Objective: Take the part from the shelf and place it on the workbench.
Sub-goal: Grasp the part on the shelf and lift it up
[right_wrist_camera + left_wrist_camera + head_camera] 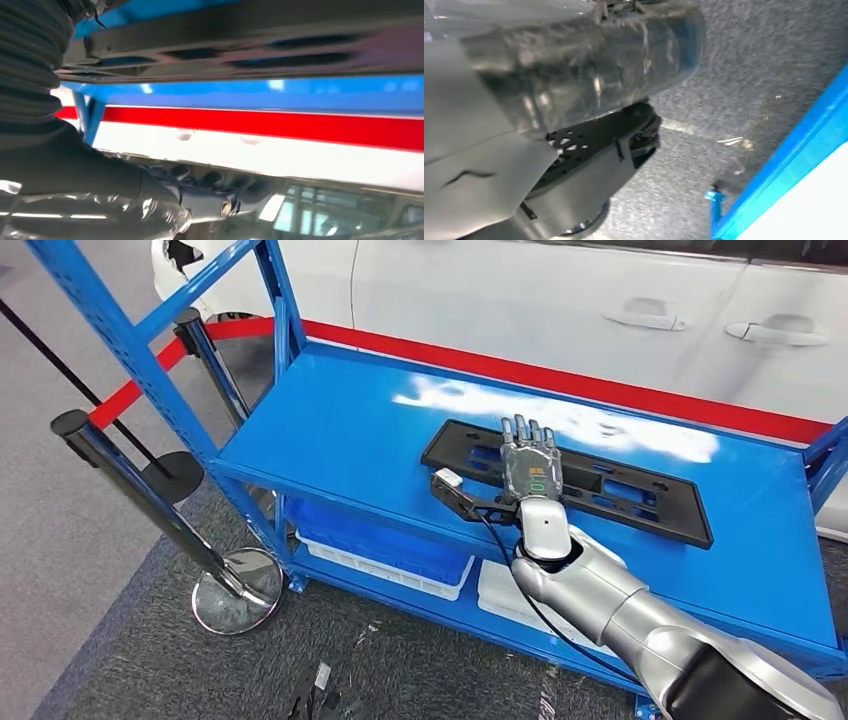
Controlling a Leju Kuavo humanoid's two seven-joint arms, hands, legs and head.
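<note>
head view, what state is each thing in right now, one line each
black part: lying flat on the top shelf, not lifted
right hand: over the part, fingers stretched out flat, not gripping
left hand: blurred, state unclear
blue shelf: upright, part on its top level
white trays: resting on the lower shelf
car doors: closed

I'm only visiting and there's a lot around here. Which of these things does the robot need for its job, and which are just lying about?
Part of the job:
- black part lying flat on the blue shelf
- right hand, stretched out flat over the part

Just there:
- white car behind the shelf
- red barrier belt and its posts
- white trays on the lower level
</note>
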